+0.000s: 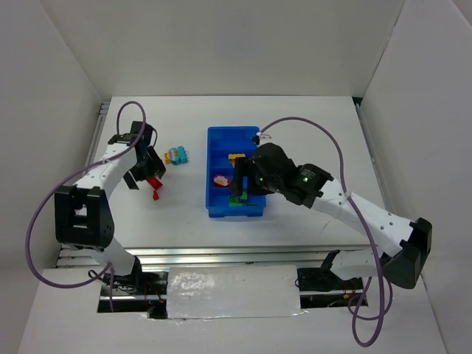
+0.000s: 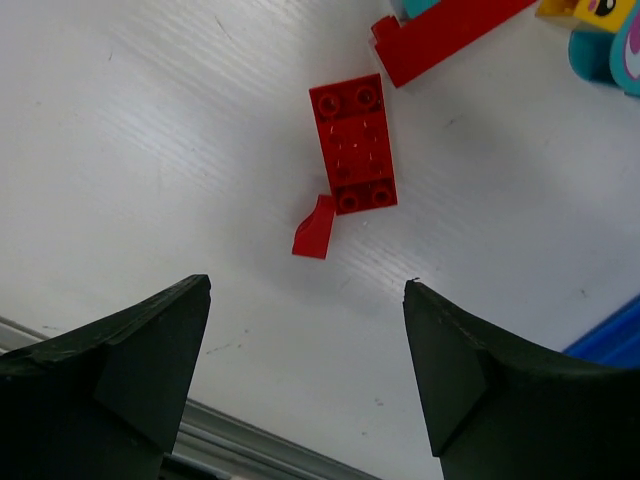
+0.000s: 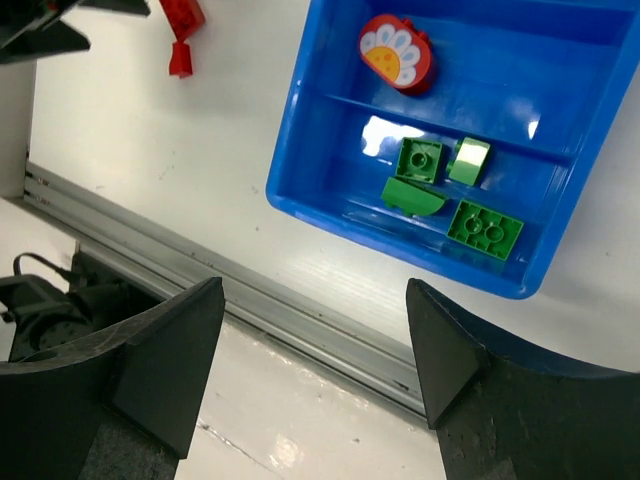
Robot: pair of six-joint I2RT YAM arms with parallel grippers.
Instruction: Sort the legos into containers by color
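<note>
Two red legos lie on the white table: a flat studded brick [image 2: 355, 145] and a small sloped piece [image 2: 315, 228]. My left gripper [image 2: 307, 285] hangs open just short of them, holding nothing; from above it [image 1: 147, 175] is left of the tray. A longer red brick [image 2: 440, 35] and yellow and teal legos [image 1: 175, 155] lie beyond. The blue tray [image 1: 210, 166] holds several green legos [image 3: 418, 160] in its nearest compartment, a red flower piece [image 3: 396, 52] in the one behind, and a yellow one [image 1: 236, 157] further back. My right gripper [image 3: 314, 285] is open and empty above the tray's near end.
A grey metal rail [image 3: 300, 300] runs along the table's near edge, below the right gripper. White walls enclose the table on the left, back and right. A corner of the tray [image 2: 610, 345] shows at the lower right of the left wrist view.
</note>
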